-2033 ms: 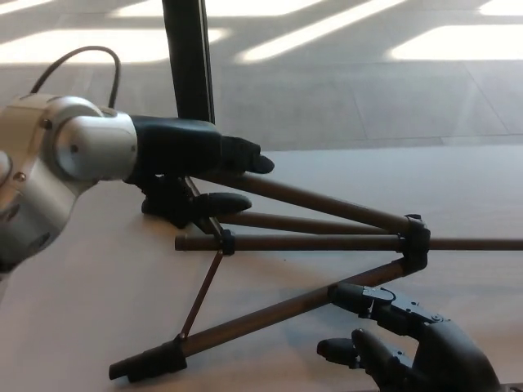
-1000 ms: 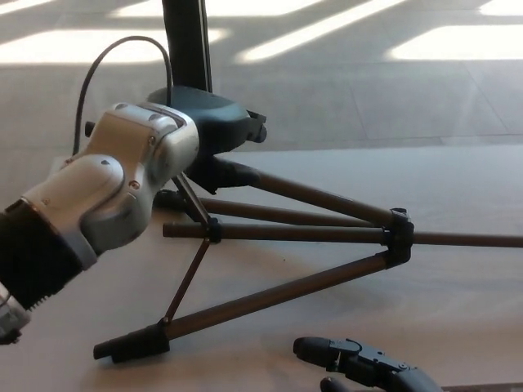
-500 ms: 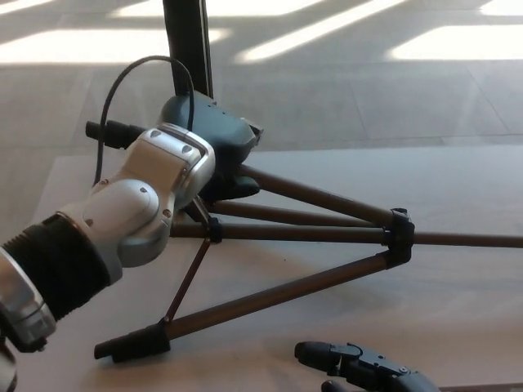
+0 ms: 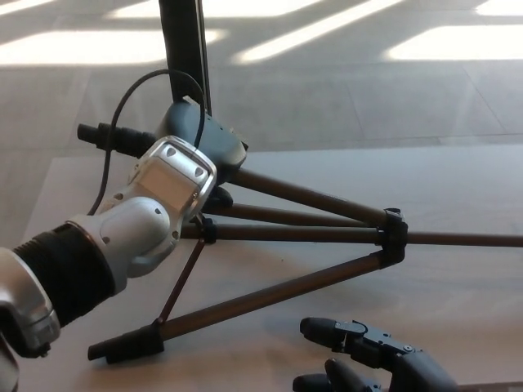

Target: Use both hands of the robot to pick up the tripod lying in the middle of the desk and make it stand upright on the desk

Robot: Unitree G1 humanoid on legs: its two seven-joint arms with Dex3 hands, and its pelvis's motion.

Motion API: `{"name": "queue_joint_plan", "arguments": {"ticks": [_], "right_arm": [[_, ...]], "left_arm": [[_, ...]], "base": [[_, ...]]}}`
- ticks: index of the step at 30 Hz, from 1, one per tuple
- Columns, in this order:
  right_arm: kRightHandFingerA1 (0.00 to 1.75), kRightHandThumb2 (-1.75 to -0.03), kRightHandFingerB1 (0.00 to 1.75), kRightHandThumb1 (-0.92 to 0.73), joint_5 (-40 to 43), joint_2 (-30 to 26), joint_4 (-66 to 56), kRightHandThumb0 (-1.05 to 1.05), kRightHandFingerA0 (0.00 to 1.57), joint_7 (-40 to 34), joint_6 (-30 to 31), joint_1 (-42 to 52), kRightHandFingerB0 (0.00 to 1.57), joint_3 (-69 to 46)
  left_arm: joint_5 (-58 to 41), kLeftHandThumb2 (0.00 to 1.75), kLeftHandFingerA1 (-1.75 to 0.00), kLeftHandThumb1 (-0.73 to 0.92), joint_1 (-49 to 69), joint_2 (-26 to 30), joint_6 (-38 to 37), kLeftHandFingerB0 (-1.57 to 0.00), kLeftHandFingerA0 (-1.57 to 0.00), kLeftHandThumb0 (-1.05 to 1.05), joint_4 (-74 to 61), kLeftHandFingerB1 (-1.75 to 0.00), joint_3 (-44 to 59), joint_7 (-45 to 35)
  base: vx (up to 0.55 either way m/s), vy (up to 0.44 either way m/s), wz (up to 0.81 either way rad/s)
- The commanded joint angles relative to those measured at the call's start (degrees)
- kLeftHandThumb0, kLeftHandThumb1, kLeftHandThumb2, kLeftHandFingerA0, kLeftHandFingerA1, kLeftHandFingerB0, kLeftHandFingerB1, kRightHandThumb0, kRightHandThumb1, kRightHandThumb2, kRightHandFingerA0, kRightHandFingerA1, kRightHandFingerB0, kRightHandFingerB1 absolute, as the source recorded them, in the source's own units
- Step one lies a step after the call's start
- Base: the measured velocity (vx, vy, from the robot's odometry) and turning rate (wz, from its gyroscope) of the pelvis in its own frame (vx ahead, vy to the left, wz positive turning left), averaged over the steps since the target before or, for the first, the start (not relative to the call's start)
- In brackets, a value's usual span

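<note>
Two hands in frame. Left hand (image 4: 204, 143) at upper left of centre, wrapped over a leg of the tripod (image 4: 327, 233) near its foot end, grasping it; white-and-black forearm running down to the lower left corner, cable looping above the wrist. Tripod lying on the desk (image 4: 458, 188) mid-frame, legs splayed, fanning from the clamped collar at right of centre toward the left; one leg foot at lower left, centre tube running off the right edge. Right hand (image 4: 372, 363) at the bottom edge right of centre, fingers spread, holding nothing, apart from the nearest leg. Dark post (image 4: 184, 49) at top, behind the desk.
</note>
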Motion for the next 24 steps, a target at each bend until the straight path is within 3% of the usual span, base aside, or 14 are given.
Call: {"name": "queue_joint_plan", "arguments": {"ticks": [1,3,5,7,8,9,10,12,13,18,21,22,23,24], "right_arm": [[0.62,-0.62,0.40,-0.70,-0.92,0.62,-2.24,-0.68,0.43,-3.53,4.70,-2.07,0.44,-1.49],[0.61,-0.62,0.39,-0.69,-0.87,1.13,-2.07,-0.69,0.43,-4.03,5.09,-2.82,0.44,-1.81],[0.58,-0.62,0.35,-0.71,0.54,3.11,-2.12,-0.72,0.31,-5.78,7.00,-3.49,0.32,-3.02],[0.52,-0.62,0.32,-0.71,8.03,10.42,0.46,-0.76,0.12,-9.38,10.07,-4.15,0.16,-7.58],[0.54,-1.00,0.50,-0.38,9.92,12.49,1.55,-0.39,0.03,-10.30,10.71,-4.49,0.00,-8.86],[0.55,-1.00,0.49,-0.39,12.34,15.99,3.52,-0.39,0.04,-12.24,11.00,-4.90,0.00,-10.77],[0.44,-0.95,0.42,-0.57,13.77,18.98,5.78,-0.80,0.04,-13.87,10.27,-5.43,0.10,-12.41],[0.38,-0.97,0.35,-0.57,15.65,22.85,9.28,-0.80,0.03,-15.62,9.60,-6.57,0.08,-15.18],[0.26,-0.99,0.32,-0.63,15.63,23.75,10.04,-0.88,0.03,-15.70,9.20,-6.73,0.03,-15.64],[0.34,-1.09,0.19,-0.68,15.40,31.67,17.51,-0.80,0.02,-20.99,4.75,-9.74,0.00,-19.19],[0.34,-1.09,0.20,-0.69,15.72,32.72,19.11,-0.79,0.02,-22.03,3.44,-10.47,0.00,-19.55],[0.38,-0.66,0.23,-0.87,16.99,34.42,21.09,-0.83,0.00,-23.03,2.12,-11.21,0.00,-20.47],[0.39,-0.67,0.23,-0.87,17.12,35.12,21.96,-0.84,0.00,-24.05,1.53,-11.71,0.00,-20.64],[0.34,-1.07,0.19,-0.67,17.87,35.74,22.69,-0.79,0.01,-24.52,1.05,-11.95,0.00,-21.07]], "left_arm": [[8.41,0.58,-1.56,0.48,3.12,1.72,-11.69,-0.82,-0.90,-0.26,5.84,-0.61,0.07,28.34],[7.86,0.58,-1.70,0.49,2.96,1.55,-12.27,-0.85,-0.95,-0.33,6.76,-0.64,0.59,30.33],[5.32,0.57,-1.72,0.50,3.43,1.02,-13.65,-0.85,-0.90,-0.35,7.44,-0.71,2.61,32.47],[3.68,0.57,-1.73,0.49,3.23,0.87,-14.97,-0.86,-0.89,-0.34,7.98,-0.78,3.77,32.64],[2.79,0.57,-1.72,0.51,3.28,0.78,-15.42,-0.86,-0.89,-0.35,7.92,-0.80,4.45,32.31],[1.63,0.57,-1.75,0.51,3.41,0.75,-16.16,-0.85,-0.90,-0.36,7.74,-0.79,5.44,32.40],[1.28,0.86,-1.36,0.39,3.22,0.68,-16.63,-0.81,-1.20,-0.37,7.73,-0.87,5.88,32.81],[1.86,0.85,-1.36,0.37,2.68,0.66,-17.46,-0.81,-1.20,-0.37,8.18,-0.86,5.89,34.49],[1.80,0.58,-1.75,0.53,2.67,0.64,-17.64,-0.85,-0.90,-0.36,8.20,-0.84,6.08,34.55],[0.32,0.57,-1.62,0.44,2.66,-0.39,-17.82,-0.90,-0.85,-0.37,8.54,-0.72,8.29,33.83],[0.61,0.56,-1.67,0.46,2.77,-0.66,-18.03,-0.89,-0.86,-0.31,8.80,-0.69,8.65,33.97],[0.52,0.56,-1.67,0.47,3.10,-0.88,-18.18,-0.89,-0.87,-0.31,9.12,-0.68,8.88,34.62],[-0.48,0.56,-1.69,0.48,3.52,-1.31,-17.70,-0.88,-0.87,-0.32,8.72,-0.67,9.79,33.40],[-0.28,0.56,-1.68,0.48,3.51,-1.39,-17.54,-0.88,-0.85,-0.33,8.77,-0.66,9.71,33.17]], "base": [[0.00,0.000,0.00],[0.00,0.000,0.00],[0.00,0.000,0.00],[0.00,0.000,0.00],[0.00,0.000,0.00],[0.00,0.000,0.00],[0.00,0.000,0.00],[0.00,0.000,0.00],[0.00,0.000,0.00],[0.00,0.000,0.00],[0.00,0.000,0.00],[0.00,0.000,0.00],[0.00,0.000,0.00],[0.00,0.000,0.00]]}}
